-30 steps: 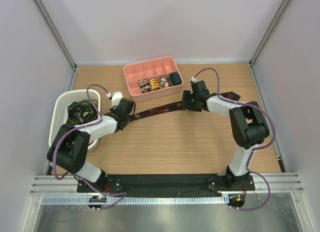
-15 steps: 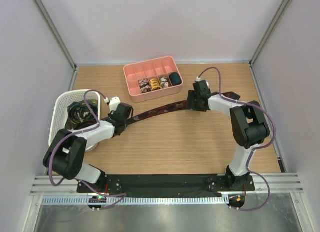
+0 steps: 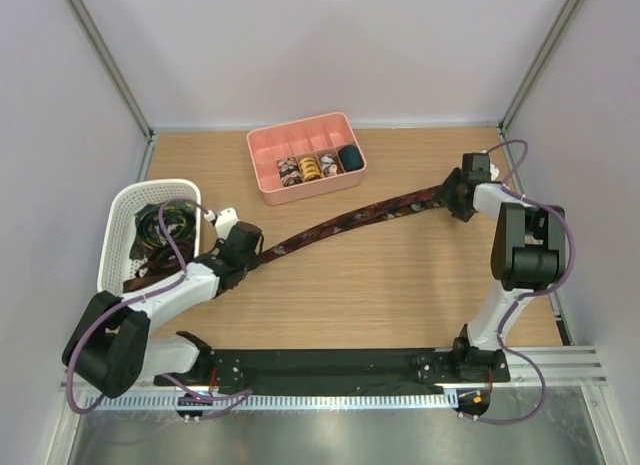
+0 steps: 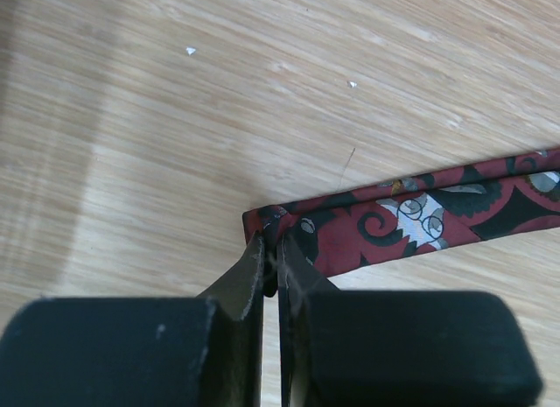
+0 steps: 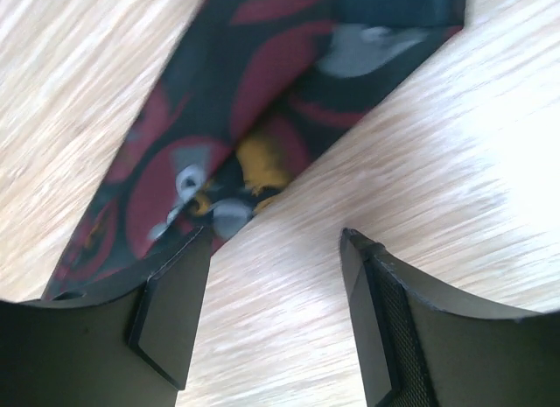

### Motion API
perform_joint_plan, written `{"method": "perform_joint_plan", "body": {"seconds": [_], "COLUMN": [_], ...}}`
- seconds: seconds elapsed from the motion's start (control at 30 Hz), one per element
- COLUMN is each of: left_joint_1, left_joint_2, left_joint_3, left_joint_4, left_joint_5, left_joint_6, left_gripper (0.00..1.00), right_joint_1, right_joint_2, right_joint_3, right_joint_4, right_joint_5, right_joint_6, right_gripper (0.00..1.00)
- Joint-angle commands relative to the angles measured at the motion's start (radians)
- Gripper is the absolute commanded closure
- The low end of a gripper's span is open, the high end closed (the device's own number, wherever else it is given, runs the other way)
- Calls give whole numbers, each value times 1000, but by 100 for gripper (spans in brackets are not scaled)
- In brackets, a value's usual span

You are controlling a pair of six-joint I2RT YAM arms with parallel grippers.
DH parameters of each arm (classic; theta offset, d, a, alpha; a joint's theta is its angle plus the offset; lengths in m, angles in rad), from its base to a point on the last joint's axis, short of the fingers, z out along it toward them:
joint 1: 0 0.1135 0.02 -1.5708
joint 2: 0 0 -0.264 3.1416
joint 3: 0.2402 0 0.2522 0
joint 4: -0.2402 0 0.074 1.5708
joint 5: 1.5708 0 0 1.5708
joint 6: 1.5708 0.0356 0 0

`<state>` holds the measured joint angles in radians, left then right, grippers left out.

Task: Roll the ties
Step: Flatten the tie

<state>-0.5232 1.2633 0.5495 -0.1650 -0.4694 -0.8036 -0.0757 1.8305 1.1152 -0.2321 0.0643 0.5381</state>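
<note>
Necktie (image 3: 350,217) (dark, red-printed) is lying stretched on the tabletop (image 3: 380,305), its long axis running diagonally from the left jaws up to the right jaws. The left jaws are pinching the narrow end, nearly closed on the fabric. The right jaws are standing wide apart, gripping nothing, with the broad end lying just beside their gap. Rolling is probably starting from the left-held end.

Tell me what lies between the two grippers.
In the top view, one red-patterned tie stretches across the table from the left gripper to the right gripper; nothing else.
</note>
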Motion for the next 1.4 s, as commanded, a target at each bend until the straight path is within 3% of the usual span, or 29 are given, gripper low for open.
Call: {"method": "perform_joint_plan", "body": {"seconds": [0.0, 0.2, 0.37, 0.6, 0.83, 1.1, 1.23, 1.3, 1.33, 1.37], "left_joint_1": [-9, -43, -93, -146, -146, -146, -146, -146, -146, -146], "left_joint_2": [-59, -53, -36, -15, 35, -36, -73, -96, -117, -130], "left_joint_3": [-25, -63, -94, -94, -102, -86, -88, -86, -80, -76], "left_joint_4": [-18, 12, 51, 68, 67, -14, -45, -70, -79, -90], "left_joint_5": [38, 66, 77, 63, 45, 9, -12, -41, -44, -48], "left_joint_6": [-26, -78, -169, -183, -183, -169, -177, -172, -167, -161], "left_gripper": [100, 100, 100, 99, 91, 85, 84, 76, 64, 58], "right_joint_1": [-19, -47, -56, -61, -61, -27, 30, 75, 109, 131], "right_joint_2": [53, 167, 268, 415, 463, 323, 195, 100, 72, 17], "right_joint_3": [47, 184, 325, 553, 594, 471, 381, 295, 267, 243], "right_joint_4": [30, 4, -47, -118, -108, -76, -84, -62, -43, -45], "right_joint_5": [-35, -24, 12, 12, -9, 6, 46, 64, 63, 69], "right_joint_6": [60, 89, 76, 53, 57, 17, -13, -30, -41, -49], "right_gripper": [32, 33, 39, 46, 48, 29, 28, 27, 27, 27]}}
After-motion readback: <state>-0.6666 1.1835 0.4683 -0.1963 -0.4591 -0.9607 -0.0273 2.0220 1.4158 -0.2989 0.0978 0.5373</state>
